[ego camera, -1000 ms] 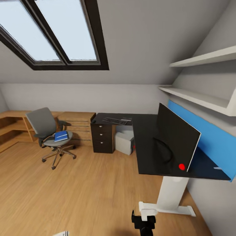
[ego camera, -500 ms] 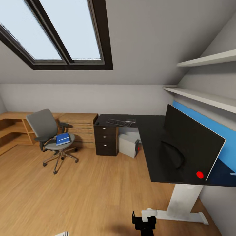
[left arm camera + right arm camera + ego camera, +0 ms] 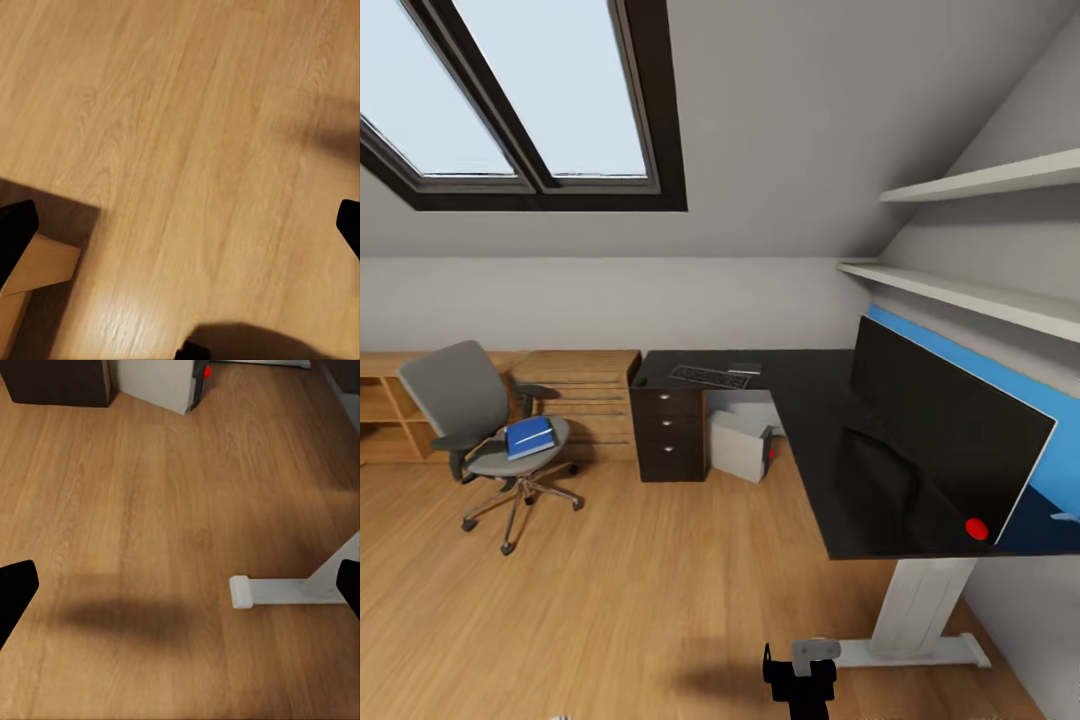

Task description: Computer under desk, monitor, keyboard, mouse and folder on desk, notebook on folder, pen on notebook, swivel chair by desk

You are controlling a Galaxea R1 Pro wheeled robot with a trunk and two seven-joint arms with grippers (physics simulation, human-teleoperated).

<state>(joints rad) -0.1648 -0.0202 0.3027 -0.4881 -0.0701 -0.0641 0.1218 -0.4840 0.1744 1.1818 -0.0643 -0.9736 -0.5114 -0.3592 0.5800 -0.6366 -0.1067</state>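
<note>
Fingertips of your left gripper (image 3: 180, 232) are showing as two black tips at opposite edges of the left wrist view, spread wide over bare honey-coloured plank floor (image 3: 187, 112); nothing is sitting between them. Your right gripper (image 3: 180, 585) is likewise gaping, its dark tips framing grained wood floor and the white foot of a desk leg (image 3: 277, 591).

Beyond that foot, the plain light-grey box-shaped computer tower (image 3: 157, 382) is standing on the floor, a red mark on its edge. From the head view you are looking at the same tower (image 3: 740, 445) tucked under the long glossy black L-shaped desk (image 3: 810, 420), beside its round-knobbed drawers. The slim flat keyboard (image 3: 709, 377) is lying on the far wing, long axis running along the back wall. The wide black monitor (image 3: 945, 440) is standing on the near wing.

Well apart at the left, the grey upholstered swivel chair (image 3: 455, 395) is carrying a blue folder (image 3: 528, 437) on its seat.
</note>
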